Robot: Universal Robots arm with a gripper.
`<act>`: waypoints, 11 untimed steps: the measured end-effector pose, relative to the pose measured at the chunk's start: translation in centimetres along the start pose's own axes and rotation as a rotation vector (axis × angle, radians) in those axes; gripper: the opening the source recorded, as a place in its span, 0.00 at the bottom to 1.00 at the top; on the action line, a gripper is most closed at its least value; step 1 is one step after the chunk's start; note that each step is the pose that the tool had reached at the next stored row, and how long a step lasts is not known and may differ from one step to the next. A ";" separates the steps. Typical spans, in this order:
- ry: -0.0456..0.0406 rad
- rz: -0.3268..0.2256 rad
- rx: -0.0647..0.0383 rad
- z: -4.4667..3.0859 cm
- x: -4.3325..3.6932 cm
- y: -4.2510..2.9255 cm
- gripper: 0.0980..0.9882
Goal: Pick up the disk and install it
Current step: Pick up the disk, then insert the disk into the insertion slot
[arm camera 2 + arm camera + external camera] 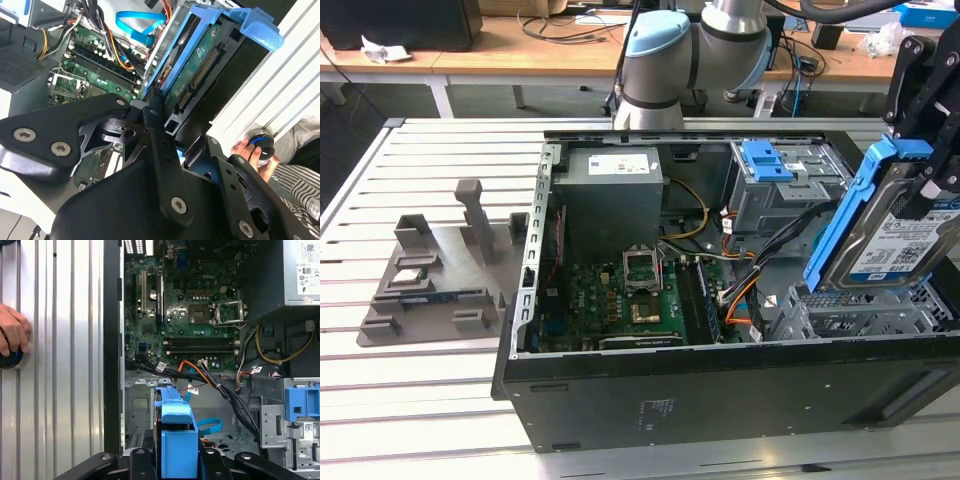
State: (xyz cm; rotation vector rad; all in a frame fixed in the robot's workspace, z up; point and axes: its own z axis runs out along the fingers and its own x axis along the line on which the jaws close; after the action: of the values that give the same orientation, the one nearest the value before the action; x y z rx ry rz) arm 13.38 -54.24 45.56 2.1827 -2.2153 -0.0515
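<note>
1. A slatted metal table [420,400] carried one open computer case [720,400].
2. One disk [900,240] hung over the case's drive bay [860,310] at the exterior view's right — long axis steeply upright, top leaning right.
3. One gripper [925,165] had its fingers clamped on the disk's upper end.

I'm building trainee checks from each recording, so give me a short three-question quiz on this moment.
1. True or false: the gripper has its jaws open and empty.
2. Where is the disk? A) lying flat inside the computer case; B) held tilted over the drive cage at the exterior view's right end of the case; C) set down outside the case.
3. In the first wrist view, what rests on the round button on the table?
Key: 1 false, they are shut on the disk; 2 B; 3 a person's hand.
</note>
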 end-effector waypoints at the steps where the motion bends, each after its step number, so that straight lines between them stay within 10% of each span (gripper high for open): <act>1: 0.0001 0.000 0.000 0.00 0.00 0.00 0.30; 11: 0.0002 0.000 0.000 -0.01 -0.01 -0.06 0.30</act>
State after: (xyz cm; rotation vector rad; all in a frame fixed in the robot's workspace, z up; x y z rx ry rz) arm 13.44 -54.23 45.57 2.1826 -2.2152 -0.0513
